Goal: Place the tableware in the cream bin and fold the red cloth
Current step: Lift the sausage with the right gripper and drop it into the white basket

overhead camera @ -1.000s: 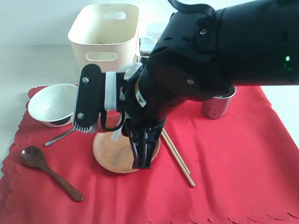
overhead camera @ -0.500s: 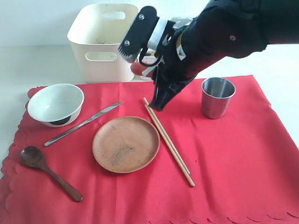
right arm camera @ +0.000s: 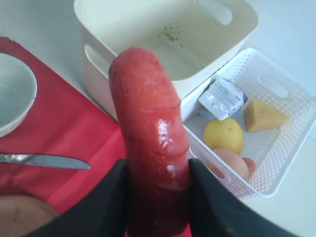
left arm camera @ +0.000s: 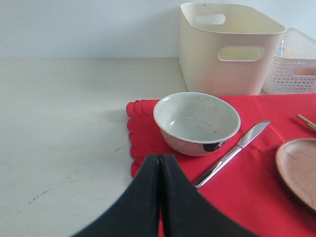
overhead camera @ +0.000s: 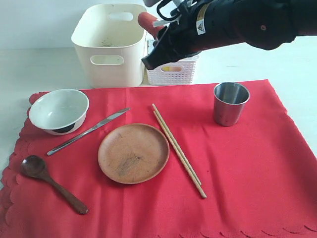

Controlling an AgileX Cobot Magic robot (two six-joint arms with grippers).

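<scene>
The red cloth [overhead camera: 237, 163] lies spread flat. On it are the white bowl [overhead camera: 58, 110], knife [overhead camera: 89, 131], dark spoon [overhead camera: 49, 182], wooden plate [overhead camera: 133, 153], chopsticks [overhead camera: 177, 148] and steel cup [overhead camera: 230, 103]. The cream bin [overhead camera: 111, 42] stands behind the cloth with only specks inside. My right gripper [overhead camera: 157, 39] hangs in the air over the gap between the bin and the basket, shut on a red sausage [right arm camera: 150, 128]. My left gripper [left arm camera: 160, 157] is shut with nothing in it, raised by the cloth's left corner, short of the bowl [left arm camera: 196, 121].
A white lattice basket [right arm camera: 276, 128] stands right of the cream bin, holding a milk carton [right arm camera: 223, 98], a lemon [right arm camera: 223, 135], cheese [right arm camera: 264, 114] and an egg [right arm camera: 229, 164]. Bare pale tabletop [left arm camera: 64, 123] extends left of the cloth.
My right arm has lifted from low over the wooden plate and swung back and up toward the bin and basket, carrying the sausage. The tableware has not moved.
</scene>
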